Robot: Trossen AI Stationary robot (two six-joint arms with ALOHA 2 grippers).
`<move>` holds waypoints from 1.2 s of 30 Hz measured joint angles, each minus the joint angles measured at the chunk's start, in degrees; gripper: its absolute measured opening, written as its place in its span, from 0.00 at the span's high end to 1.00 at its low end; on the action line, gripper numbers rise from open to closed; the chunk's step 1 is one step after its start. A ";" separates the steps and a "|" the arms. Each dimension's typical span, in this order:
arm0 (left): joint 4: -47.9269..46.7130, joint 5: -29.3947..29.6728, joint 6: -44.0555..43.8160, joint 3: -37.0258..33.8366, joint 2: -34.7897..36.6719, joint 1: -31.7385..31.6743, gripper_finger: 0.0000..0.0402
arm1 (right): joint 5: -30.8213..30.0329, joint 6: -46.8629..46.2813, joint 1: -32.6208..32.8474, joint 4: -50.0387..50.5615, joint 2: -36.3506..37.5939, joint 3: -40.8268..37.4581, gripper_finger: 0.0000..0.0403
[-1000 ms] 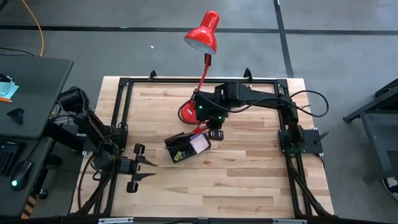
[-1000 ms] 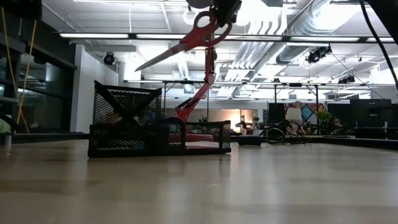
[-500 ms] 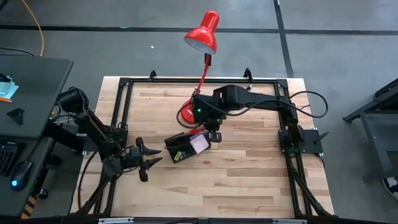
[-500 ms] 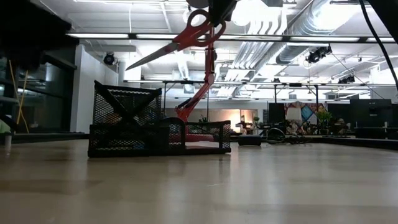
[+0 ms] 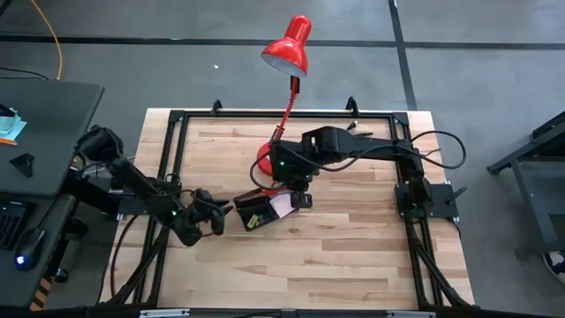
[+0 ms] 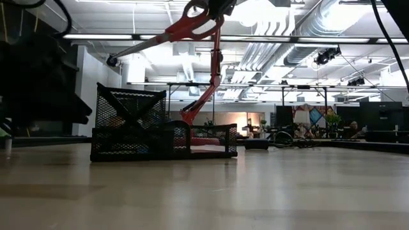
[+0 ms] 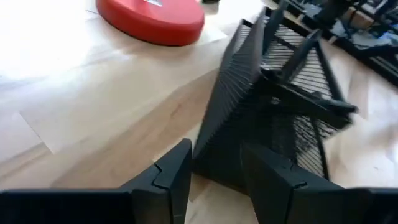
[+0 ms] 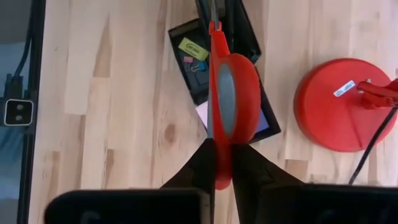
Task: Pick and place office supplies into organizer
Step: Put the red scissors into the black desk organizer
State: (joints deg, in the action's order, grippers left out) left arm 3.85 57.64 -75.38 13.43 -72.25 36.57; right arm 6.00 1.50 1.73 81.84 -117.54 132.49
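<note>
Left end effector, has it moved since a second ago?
Yes. In the high view the left end effector has lowered and moved toward the back of the table, closing in on the organizer, which stayed put.

Pale, matt wood-plank table — black wire-mesh metal organizer — glossy red plastic scissors handles, glossy red lamp base.

Red-handled scissors are held aloft, blades closed and slanted downward, above the black mesh organizer, wherein a purple sticky pad is lodged.
</note>
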 joint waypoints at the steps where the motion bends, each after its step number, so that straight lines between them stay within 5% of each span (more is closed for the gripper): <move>1: 0.06 -0.54 0.46 0.00 0.00 -1.06 0.69 | 0.02 0.00 0.03 0.16 0.00 0.00 0.97; 8: 2.69 -6.13 3.87 0.00 -0.54 -7.62 0.69 | -1.79 0.02 -0.26 0.89 0.00 0.00 0.97; 22: 26.42 -14.96 20.84 1.14 -10.34 -20.28 0.69 | -9.06 1.01 -0.23 6.80 0.00 -0.02 0.97; 36: 24.08 -24.21 27.35 13.01 -23.54 -28.42 0.69 | -9.23 0.23 1.69 8.20 0.11 0.57 0.98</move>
State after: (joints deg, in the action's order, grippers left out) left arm 27.93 33.43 -48.03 26.44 -95.79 8.14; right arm -3.23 1.73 3.42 90.04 -117.43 133.05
